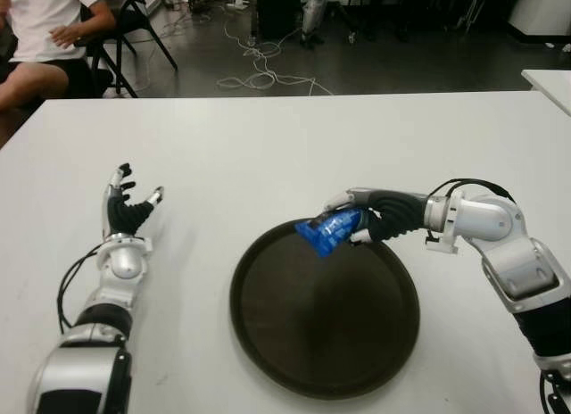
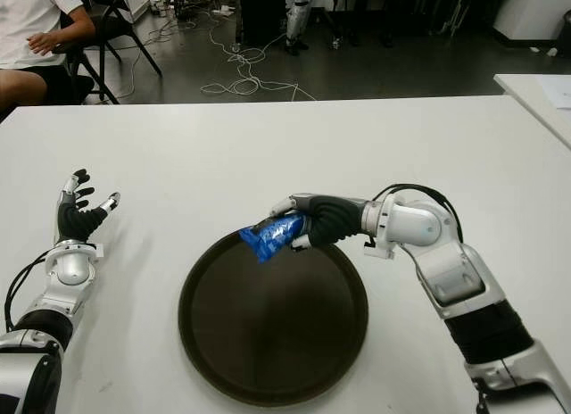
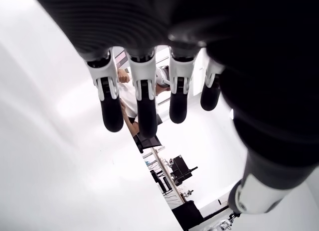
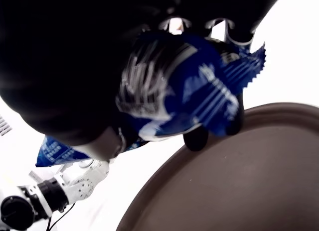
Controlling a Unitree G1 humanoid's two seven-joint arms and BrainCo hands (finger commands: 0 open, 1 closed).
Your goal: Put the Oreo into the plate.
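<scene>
Silver-shelled arms w/ black ribbed hands: left hand (image 1: 128, 209), right hand (image 1: 366, 219), black cables at wrists.

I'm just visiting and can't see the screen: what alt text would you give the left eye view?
The right robot hand holds a blue Oreo packet over the far rim of a dark round plate on a white table. The left robot hand shows open to the plate's left, and a seated person is beyond the table.

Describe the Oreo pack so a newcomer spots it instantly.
On the white table sits a round dark brown plate. Over its far rim, the right hand grips a crinkly blue Oreo packet, the only blue thing there.
</scene>
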